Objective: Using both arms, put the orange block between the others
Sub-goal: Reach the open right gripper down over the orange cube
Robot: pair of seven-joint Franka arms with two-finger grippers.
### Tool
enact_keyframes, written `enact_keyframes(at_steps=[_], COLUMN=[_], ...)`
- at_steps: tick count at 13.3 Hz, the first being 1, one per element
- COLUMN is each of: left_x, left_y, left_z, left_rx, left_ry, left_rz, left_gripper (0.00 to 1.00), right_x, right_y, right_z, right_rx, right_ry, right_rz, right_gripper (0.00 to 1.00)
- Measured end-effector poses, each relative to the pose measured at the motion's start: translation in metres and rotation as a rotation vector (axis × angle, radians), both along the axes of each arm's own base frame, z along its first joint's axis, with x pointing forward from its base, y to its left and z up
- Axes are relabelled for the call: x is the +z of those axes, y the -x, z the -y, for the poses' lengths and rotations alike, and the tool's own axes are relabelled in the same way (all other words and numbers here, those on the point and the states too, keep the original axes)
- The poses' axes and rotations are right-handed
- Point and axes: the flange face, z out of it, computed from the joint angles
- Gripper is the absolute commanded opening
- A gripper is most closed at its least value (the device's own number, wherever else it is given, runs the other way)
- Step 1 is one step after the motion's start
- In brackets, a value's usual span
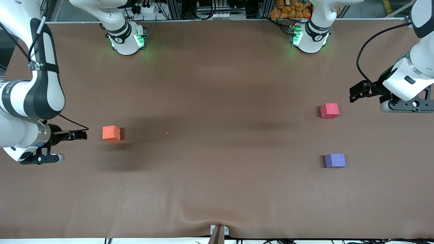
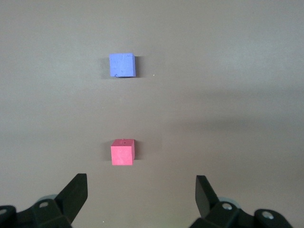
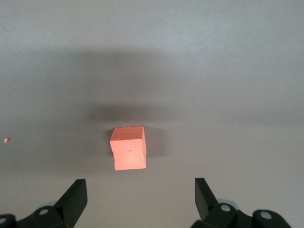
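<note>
The orange block (image 1: 111, 133) (image 3: 128, 148) lies on the brown table toward the right arm's end. My right gripper (image 1: 80, 135) (image 3: 140, 185) is still well above the table, on the side of the right arm's end, open and with nothing between its fingers. The pinkish-red cube (image 1: 329, 110) (image 2: 123, 152) and the purple cube (image 1: 335, 160) (image 2: 122, 65) sit toward the left arm's end, the purple one nearer the front camera, with a bare gap between them. High above the table, my left gripper (image 1: 358, 92) (image 2: 141, 183) is open and holds nothing.
A tiny orange crumb (image 1: 166, 133) lies on the brown table cover (image 1: 217, 84) toward the middle. The arm bases (image 1: 127, 39) (image 1: 308, 37) stand along the table edge farthest from the front camera. A small metal fixture (image 1: 218, 232) and a wrinkle mark the edge nearest the camera.
</note>
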Motion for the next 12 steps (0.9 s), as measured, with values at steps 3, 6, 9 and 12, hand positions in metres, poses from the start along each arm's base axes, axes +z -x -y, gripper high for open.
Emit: enact_keyframes(at_steps=[3, 6, 9, 12], left_x=[-0.001, -0.002, -0.004, -0.007], left_y=[0.000, 0.000, 0.001, 0.001], left_z=[0.001, 0.001, 0.001, 0.001], left_rx=[-0.001, -0.001, -0.001, -0.001], left_ry=[0.000, -0.001, -0.001, -0.002], left_rz=[-0.002, -0.005, -0.008, -0.015], left_gripper=[1.00, 1.00, 1.00, 1.00], right_x=[-0.029, -0.070, -0.108, -0.136], right_y=[0.006, 0.015, 0.017, 0.013], right_z=[0.020, 0.033, 0.014, -0.028], right_rx=[-0.030, -0.048, -0.024, 0.024], right_ry=[0.002, 0.000, -0.006, -0.024], right_rz=[-0.045, -0.089, -0.110, -0.113], right_gripper=[1.00, 1.00, 1.00, 1.00])
